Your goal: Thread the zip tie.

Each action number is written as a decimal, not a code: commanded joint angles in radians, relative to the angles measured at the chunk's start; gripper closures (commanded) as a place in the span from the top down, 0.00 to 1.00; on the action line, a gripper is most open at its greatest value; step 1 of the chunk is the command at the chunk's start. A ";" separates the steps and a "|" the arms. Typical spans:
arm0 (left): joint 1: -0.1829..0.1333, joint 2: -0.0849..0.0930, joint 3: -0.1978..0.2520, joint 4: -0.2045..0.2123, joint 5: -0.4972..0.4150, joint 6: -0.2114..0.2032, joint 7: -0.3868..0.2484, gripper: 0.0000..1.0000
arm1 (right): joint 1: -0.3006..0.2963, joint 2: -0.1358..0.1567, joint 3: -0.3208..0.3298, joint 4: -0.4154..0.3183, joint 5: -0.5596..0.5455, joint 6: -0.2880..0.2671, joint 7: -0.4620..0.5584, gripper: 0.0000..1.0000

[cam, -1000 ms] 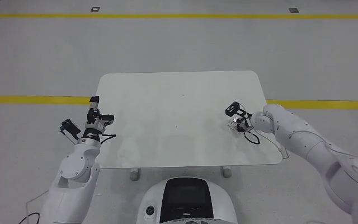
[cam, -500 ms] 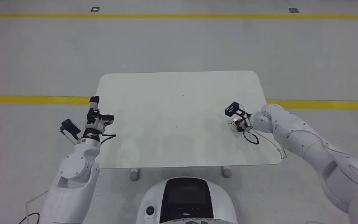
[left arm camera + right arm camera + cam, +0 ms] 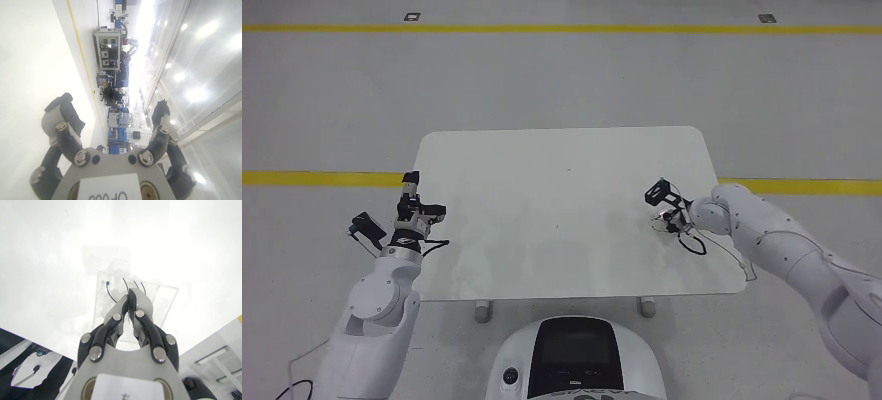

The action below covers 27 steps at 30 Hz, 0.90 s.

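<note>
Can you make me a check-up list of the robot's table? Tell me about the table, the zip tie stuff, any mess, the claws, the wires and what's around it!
Surface: white table, plain top.
Job's things: black zip tie, above a clear holder near the table's right edge; more black strands sit on the holder.
Clutter: nothing seen.
Claws: right claw shut on the zip tie; left claw open, holding nothing, at the table's left edge.
Cables: black cables loop at the right wrist, and another loops at the left wrist.
Surroundings: yellow floor lines beyond the table.
</note>
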State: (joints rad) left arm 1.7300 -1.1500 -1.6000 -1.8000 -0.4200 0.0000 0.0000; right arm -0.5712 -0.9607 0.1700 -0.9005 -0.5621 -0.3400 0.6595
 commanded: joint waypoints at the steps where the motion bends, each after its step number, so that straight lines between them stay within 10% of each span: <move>1: 0.000 0.000 0.000 0.000 0.000 0.000 0.000 1.00 | 0.001 0.009 0.000 -0.013 0.001 0.000 -0.002 0.00; 27: 0.000 0.000 0.000 0.000 0.000 0.000 0.000 1.00 | -0.006 0.224 0.033 -0.270 0.151 0.000 -0.129 0.00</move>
State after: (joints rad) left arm 1.7300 -1.1500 -1.6000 -1.8000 -0.4200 0.0000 0.0000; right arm -0.5749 -0.7462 0.2004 -1.1626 -0.4198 -0.3400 0.5361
